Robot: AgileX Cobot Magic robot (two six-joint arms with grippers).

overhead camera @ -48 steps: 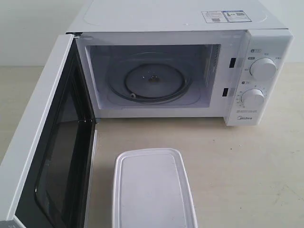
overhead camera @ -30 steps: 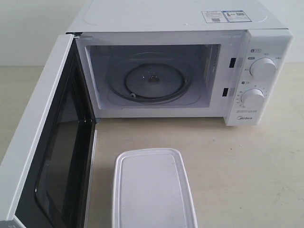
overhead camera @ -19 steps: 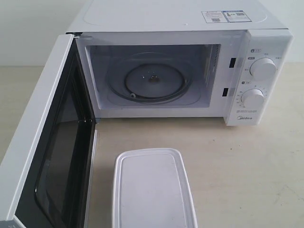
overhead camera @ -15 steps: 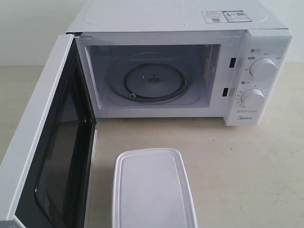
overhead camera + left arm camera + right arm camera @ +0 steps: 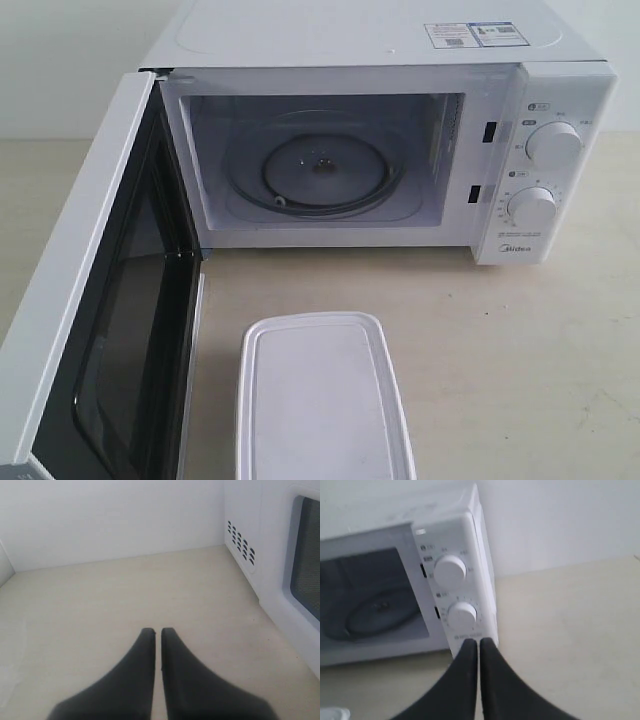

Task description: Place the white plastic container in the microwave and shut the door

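Pale tabletop [image 5: 520, 350] fills the lower part of the exterior view, with a plain white wall [image 5: 60, 60] at the upper left. We see the microwave [image 5: 380, 40] across the upper half, stickers [image 5: 475, 34] on its top and two knobs [image 5: 553, 145] stacked at the right. Its door [image 5: 60, 300] is swung wide open toward the lower left, dark inner face turned to the cavity. The turntable [image 5: 320, 170] sits in the middle of the cavity floor.

The container [image 5: 320, 400] lies on the table at bottom centre with its lid on. It is in front of the open cavity, well apart from it, and just right of the door's free edge. The frame's bottom edge cuts off its near end.

In the left wrist view, the left gripper [image 5: 155, 631] hangs over bare table with its jaws pressed together, only a thin slit between them, pinching nothing. Beside it are the microwave's side vents [image 5: 241, 540] and what we take to be the door's window.

The right gripper [image 5: 479, 642] faces the knob panel, jaws likewise pressed together and holding nothing.
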